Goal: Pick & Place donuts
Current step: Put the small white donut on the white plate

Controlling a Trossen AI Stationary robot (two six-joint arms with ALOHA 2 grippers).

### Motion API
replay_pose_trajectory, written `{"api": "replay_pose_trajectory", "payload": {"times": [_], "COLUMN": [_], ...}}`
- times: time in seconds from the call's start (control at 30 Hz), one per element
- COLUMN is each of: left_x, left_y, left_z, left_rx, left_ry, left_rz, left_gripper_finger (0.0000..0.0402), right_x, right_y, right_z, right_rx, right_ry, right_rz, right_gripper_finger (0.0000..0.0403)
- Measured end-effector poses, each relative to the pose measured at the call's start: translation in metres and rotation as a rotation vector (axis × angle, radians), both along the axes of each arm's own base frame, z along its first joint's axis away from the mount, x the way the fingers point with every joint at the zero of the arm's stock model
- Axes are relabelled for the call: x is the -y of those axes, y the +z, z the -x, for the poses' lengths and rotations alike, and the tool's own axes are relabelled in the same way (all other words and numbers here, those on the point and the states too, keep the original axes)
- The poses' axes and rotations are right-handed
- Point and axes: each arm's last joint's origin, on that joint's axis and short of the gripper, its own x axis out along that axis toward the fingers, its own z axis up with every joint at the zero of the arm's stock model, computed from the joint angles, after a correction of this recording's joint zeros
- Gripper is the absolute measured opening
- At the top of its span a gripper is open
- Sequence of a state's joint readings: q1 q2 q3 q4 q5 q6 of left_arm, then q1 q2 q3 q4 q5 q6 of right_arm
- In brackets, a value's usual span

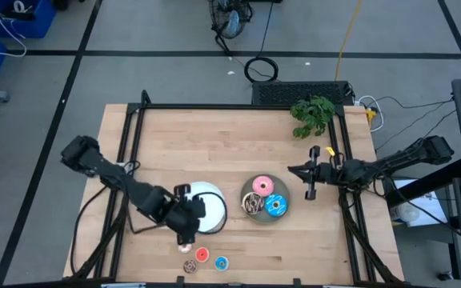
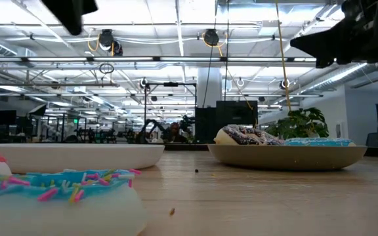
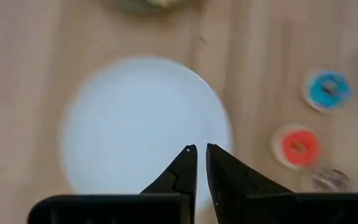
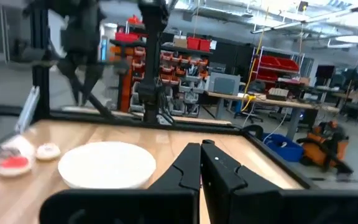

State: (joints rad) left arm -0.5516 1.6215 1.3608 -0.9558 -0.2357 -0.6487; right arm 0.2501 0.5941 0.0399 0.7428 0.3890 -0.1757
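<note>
Closest to the front edge of the table, three tiny donuts are lying in a loose cluster: the brown one, the red one and the blue one, each apart from its neighbours. Just behind them the tiny white-pink donut is resting on the bare wood, near the rim of the white plate but not on it.

Above that spot the left end effector is hanging over the near edge of the white plate and pointing down. Its fingers are standing a sliver apart and are gripping nothing. No donuts are lying on the white plate.

Beside it, toward the right arm's side, the grey plate is carrying the three larger donuts. The brown streaked one and the blue streaked one are sitting side by side on its nearer half. The pink one is sitting behind them.

Further right, past the grey plate, the right end effector is waiting in the air, clear of both plates. Its fingers are pressing together and holding nothing.

At the far edge of the table a leafy green plant is sitting.
</note>
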Motion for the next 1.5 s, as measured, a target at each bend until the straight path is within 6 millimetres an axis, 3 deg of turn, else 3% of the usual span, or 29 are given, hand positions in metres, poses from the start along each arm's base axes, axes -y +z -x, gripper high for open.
{"api": "replay_pose_trajectory", "payload": {"times": [0.2,0.4,0.63,0.9,1.1,1.27,1.5], "left_x": [0.038,0.067,0.072,0.075,0.075,0.081,0.095], "left_y": [-0.016,-0.03,-0.062,-0.092,-0.092,-0.089,-0.092], "left_z": [0.025,0.041,0.028,0.008,0.007,0.01,0.014], "left_rx": [-0.107,-0.097,-0.209,-0.301,-0.306,-0.299,-0.25], "left_ry": [-0.018,-0.118,-0.056,-0.157,-0.191,-0.179,-0.2], "left_rz": [0.006,-0.087,-0.079,-0.007,0.005,0.048,0.051], "left_gripper_finger": [0.0042,0.0042,0.0059,0.0188,0.0246,0.0248,0.0211], "right_x": [0.0,-0.002,-0.002,-0.002,-0.002,-0.002,-0.002], "right_y": [0.003,0.003,0.003,0.001,0.001,0.001,0.001], "right_z": [0.001,0.0,0.0,0.0,0.0,0.0,0.0], "right_rx": [0.046,0.035,0.037,0.021,0.015,0.014,0.014], "right_ry": [0.018,0.087,0.083,0.086,0.084,0.082,0.082], "right_rz": [-0.085,-0.043,-0.028,-0.039,-0.028,-0.018,-0.022], "right_gripper_finger": [0.0,0.0,0.0,0.0,0.0,0.0,0.0]}}
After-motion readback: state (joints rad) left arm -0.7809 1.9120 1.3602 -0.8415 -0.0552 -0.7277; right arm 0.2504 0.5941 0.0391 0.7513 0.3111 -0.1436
